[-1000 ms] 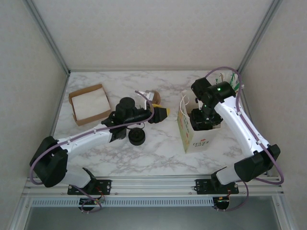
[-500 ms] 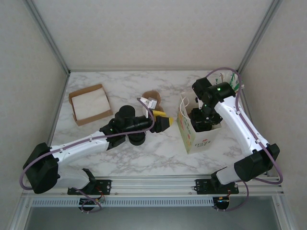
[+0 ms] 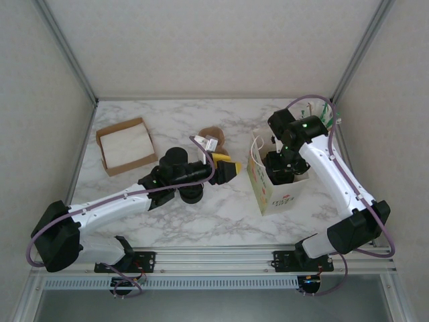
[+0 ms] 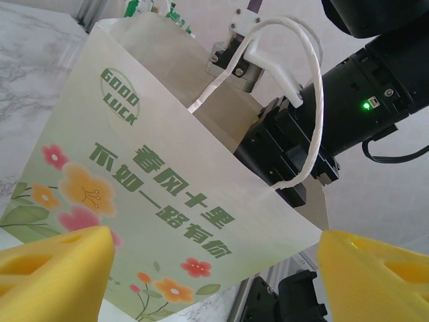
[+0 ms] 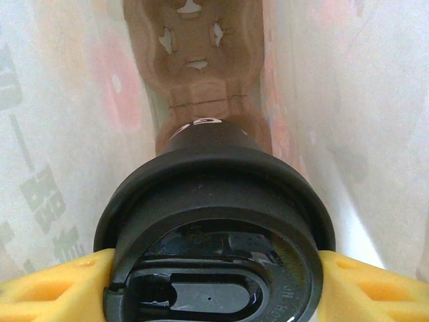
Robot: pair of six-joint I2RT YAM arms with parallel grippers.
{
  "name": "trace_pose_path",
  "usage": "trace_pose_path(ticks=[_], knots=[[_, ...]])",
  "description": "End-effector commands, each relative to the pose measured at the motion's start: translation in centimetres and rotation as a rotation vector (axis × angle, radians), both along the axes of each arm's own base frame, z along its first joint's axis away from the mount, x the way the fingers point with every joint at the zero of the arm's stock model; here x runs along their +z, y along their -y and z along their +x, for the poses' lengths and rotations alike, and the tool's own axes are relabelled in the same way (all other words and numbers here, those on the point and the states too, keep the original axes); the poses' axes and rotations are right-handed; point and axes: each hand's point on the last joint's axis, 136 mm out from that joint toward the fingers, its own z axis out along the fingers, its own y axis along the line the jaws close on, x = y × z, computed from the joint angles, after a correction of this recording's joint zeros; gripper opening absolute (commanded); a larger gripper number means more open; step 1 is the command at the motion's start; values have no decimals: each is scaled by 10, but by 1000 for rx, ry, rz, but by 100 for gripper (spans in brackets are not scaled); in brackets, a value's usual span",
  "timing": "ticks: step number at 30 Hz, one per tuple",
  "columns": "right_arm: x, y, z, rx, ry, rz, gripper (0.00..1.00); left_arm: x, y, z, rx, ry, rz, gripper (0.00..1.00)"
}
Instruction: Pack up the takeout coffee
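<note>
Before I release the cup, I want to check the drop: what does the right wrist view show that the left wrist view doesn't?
Right wrist view: the takeout coffee, held by the right pincer, inside the paper bag, a brown cup carrier beyond it. Left wrist view: the bag's flowered outside, its white handle, the right arm reaching in, the open left pincer. Both: the paper bag.
</note>
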Motion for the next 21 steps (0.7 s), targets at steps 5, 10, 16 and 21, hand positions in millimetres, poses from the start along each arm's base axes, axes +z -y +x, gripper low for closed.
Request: trace_pose_path(ticks=[5, 10, 16, 21], knots=[[-4, -1, 0, 12, -16, 4, 68, 23, -2, 1, 22, 35, -32, 79], [-6, -2, 2, 12, -21, 4, 68, 30, -2, -1, 13, 43, -44, 79], [-7, -2, 2, 10, -25, 5, 68, 53, -2, -7, -16, 67, -80, 79], [-7, -2, 2, 8, -26, 3, 68, 66, 2, -10, -46, 76, -90, 79]])
